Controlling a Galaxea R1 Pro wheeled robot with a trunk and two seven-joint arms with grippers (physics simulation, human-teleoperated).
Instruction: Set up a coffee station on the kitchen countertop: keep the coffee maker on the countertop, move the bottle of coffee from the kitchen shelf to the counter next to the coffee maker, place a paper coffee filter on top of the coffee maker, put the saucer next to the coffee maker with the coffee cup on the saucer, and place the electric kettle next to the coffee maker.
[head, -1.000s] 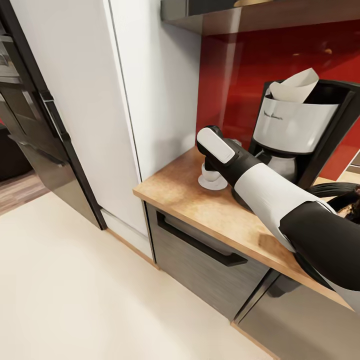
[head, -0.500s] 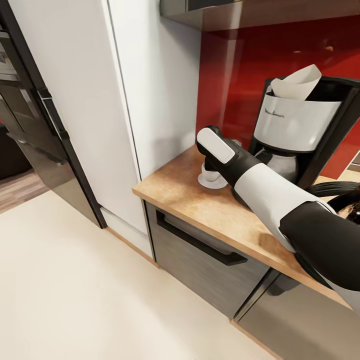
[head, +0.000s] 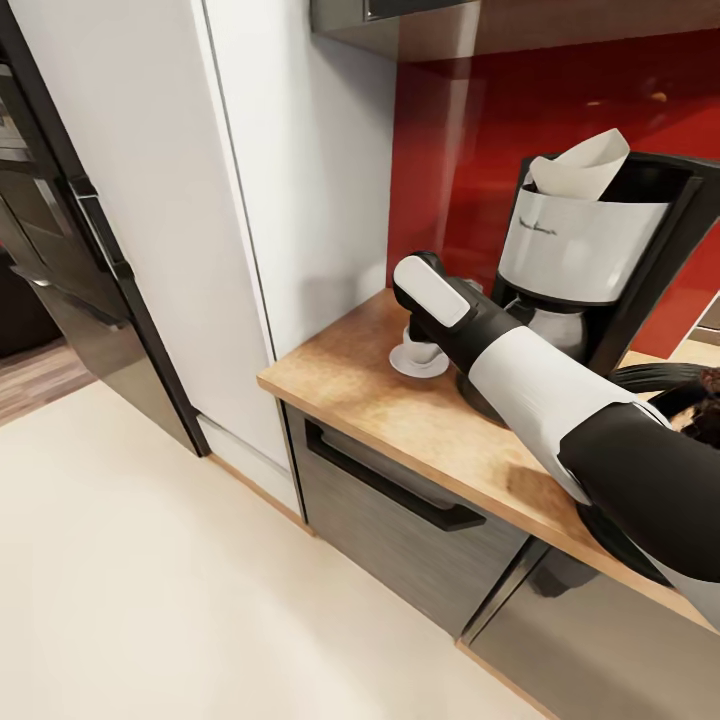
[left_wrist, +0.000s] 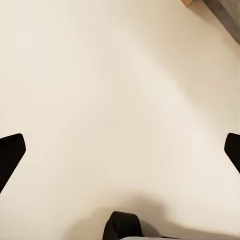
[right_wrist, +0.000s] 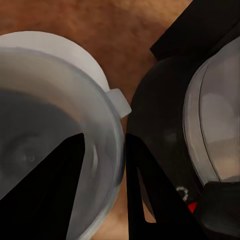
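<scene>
Between the earlier frames and now the whole head view is shifting slightly, so the camera is moving; the right arm is keeping its place over the cup, with no clear motion of its own. The right gripper (right_wrist: 102, 187) is straddling the wall of the cup (right_wrist: 45, 135): one of the fingers (right_wrist: 50, 195) is sitting inside the bowl, the other outside by the tiny handle, set narrow on the rim. The cup is resting on the saucer (head: 405, 364), which is lying on the surface (head: 350, 375) just beside the coffee maker (head: 585, 260). The filter (head: 582, 168) is already sticking up from the maker's basket. The left gripper (left_wrist: 120, 150) is hanging over bare floor (left_wrist: 110, 80) with fingers wide and nothing between them. Judgement: the cup-on-saucer step is at its close; the next move is calling for parting the right fingers and lifting straight up, without dragging the cup off the saucer or nudging the carafe close by.
</scene>
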